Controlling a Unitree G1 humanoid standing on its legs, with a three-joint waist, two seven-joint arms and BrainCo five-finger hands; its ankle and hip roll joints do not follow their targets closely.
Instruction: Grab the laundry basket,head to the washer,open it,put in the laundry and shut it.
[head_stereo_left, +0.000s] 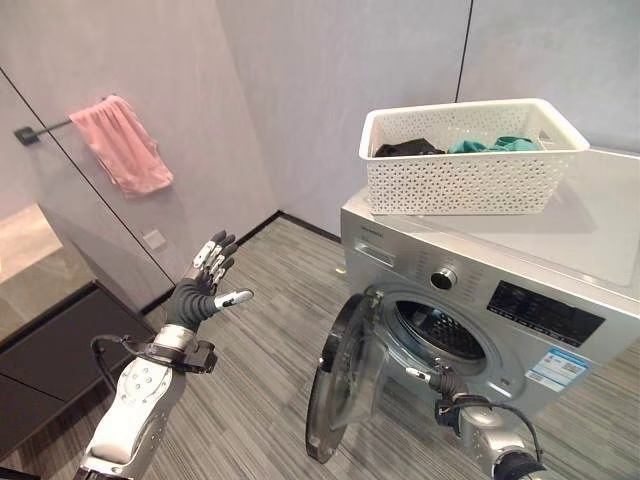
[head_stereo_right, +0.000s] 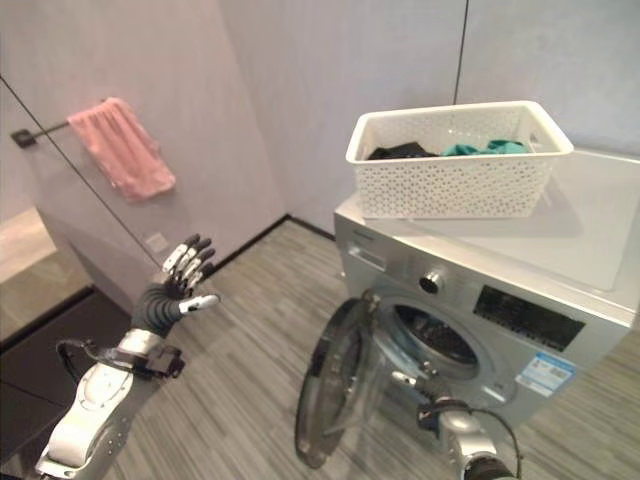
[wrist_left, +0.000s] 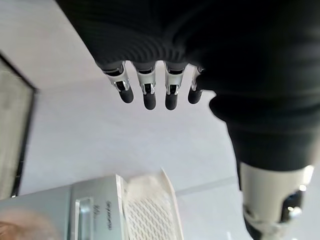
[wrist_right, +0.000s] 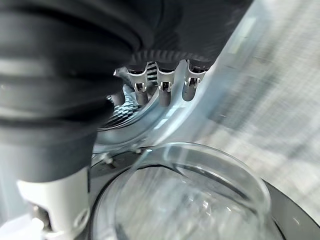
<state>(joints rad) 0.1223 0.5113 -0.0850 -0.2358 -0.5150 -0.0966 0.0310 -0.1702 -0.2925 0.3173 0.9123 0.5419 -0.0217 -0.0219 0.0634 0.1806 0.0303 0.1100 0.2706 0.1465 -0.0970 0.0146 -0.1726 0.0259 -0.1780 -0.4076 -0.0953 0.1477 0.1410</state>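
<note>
I see a white basket atop the washer, its door open above grey plank floor; my left robot hand is spread open, and my right robot hand is spread open too.

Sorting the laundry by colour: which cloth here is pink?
The towel hanging on the wall rail is pink; the clothes in the white basket are black and teal.

Laundry basket sits on the washer; its door hangs open left; towel far left.
</note>
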